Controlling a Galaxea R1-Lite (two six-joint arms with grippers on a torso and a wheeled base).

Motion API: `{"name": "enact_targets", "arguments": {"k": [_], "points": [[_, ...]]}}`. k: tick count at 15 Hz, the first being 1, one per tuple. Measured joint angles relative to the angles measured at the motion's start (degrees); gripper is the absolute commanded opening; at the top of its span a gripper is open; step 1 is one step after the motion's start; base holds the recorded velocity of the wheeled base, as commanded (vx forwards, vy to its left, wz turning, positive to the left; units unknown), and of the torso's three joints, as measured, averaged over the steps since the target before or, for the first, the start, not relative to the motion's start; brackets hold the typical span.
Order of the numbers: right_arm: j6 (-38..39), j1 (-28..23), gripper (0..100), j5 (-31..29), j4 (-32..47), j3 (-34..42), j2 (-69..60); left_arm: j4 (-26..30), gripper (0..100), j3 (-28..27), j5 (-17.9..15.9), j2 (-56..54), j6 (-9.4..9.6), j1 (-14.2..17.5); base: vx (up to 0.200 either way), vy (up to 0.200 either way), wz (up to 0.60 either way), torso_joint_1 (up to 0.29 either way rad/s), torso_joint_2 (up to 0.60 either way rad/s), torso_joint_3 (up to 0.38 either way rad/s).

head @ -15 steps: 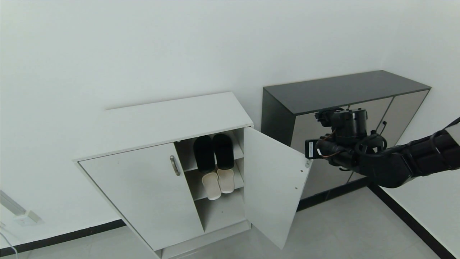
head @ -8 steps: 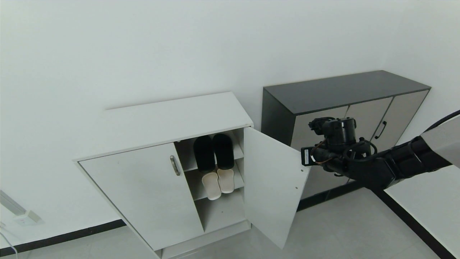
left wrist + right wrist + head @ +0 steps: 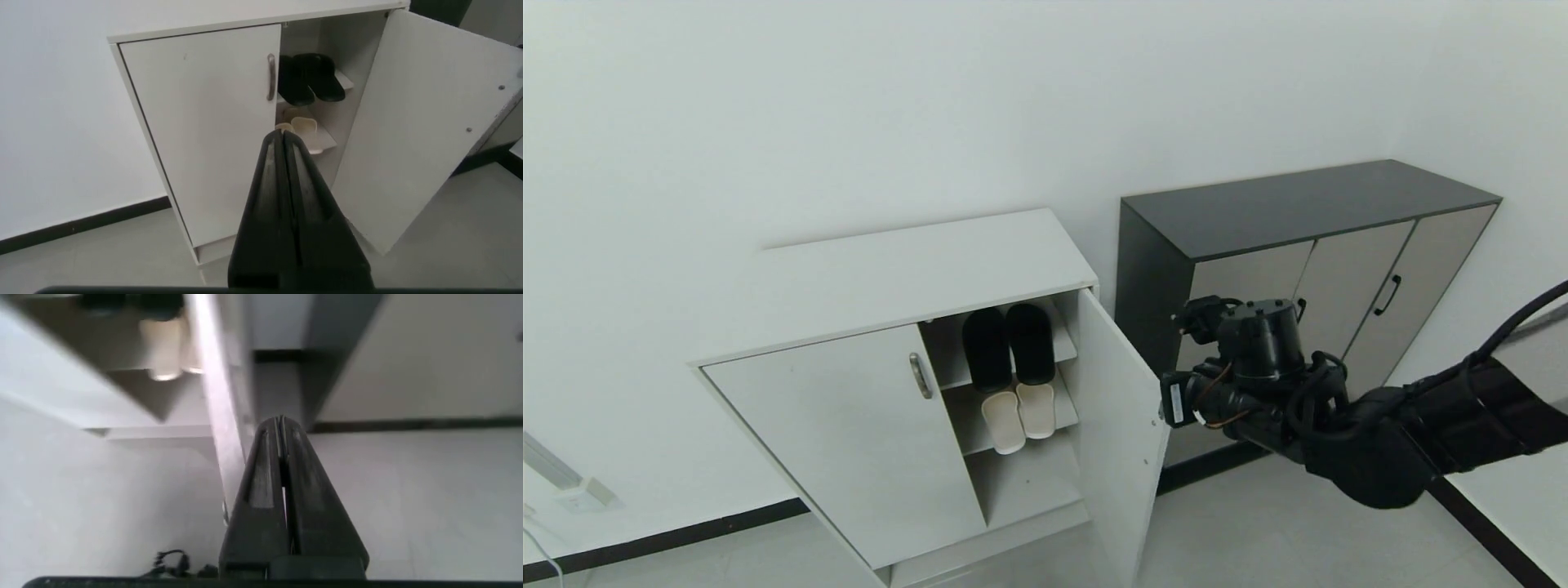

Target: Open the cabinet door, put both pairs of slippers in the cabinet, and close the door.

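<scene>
The white cabinet (image 3: 915,269) stands against the wall, its left door (image 3: 849,433) closed and its right door (image 3: 1123,425) swung about halfway in. Black slippers (image 3: 1009,343) lie on the upper shelf, with beige slippers (image 3: 1018,416) on the shelf below. My right gripper (image 3: 1168,402) is shut and empty, its tip against the outer face of the right door near its free edge (image 3: 216,416). In the right wrist view its tip (image 3: 280,422) sits beside that edge. My left gripper (image 3: 282,137) is shut and empty, in front of the cabinet, pointing at the beige slippers (image 3: 304,131) and black slippers (image 3: 310,75).
A dark cabinet (image 3: 1298,204) with grey doors stands to the right of the white one, close behind my right arm. The grey floor (image 3: 1258,539) in front is open. A white fitting (image 3: 572,490) sits low on the wall at the far left.
My right gripper has moved left and down with the right door, which has swung from wide open to about halfway closed. The slippers have not moved.
</scene>
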Motion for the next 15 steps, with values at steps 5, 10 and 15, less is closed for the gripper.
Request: {"name": "enact_targets", "arguments": {"k": [5, 10, 15], "points": [[-2.9, 4.8, 0, 0.2, -1.7, 3.4, -3.0, 0.0, 0, 0.0, 0.1, 0.0, 0.0, 0.0, 0.0, 0.0, 0.0, 0.0, 0.0, 0.0], [-2.9, 5.1, 0, -0.3, -4.2, 3.4, -3.9, 0.0, 0, 0.0, 0.0, 0.0, 0.0, 0.0, 0.0, 0.0, 0.24, 0.0, 0.0, 0.002], [-2.9, 5.2, 0, -0.2, -4.3, 3.4, -4.5, 0.0, 0, 0.0, 0.1, 0.0, 0.0, 0.0, 0.0, 0.0, 0.6, 0.003, 0.01, 0.002]]}}
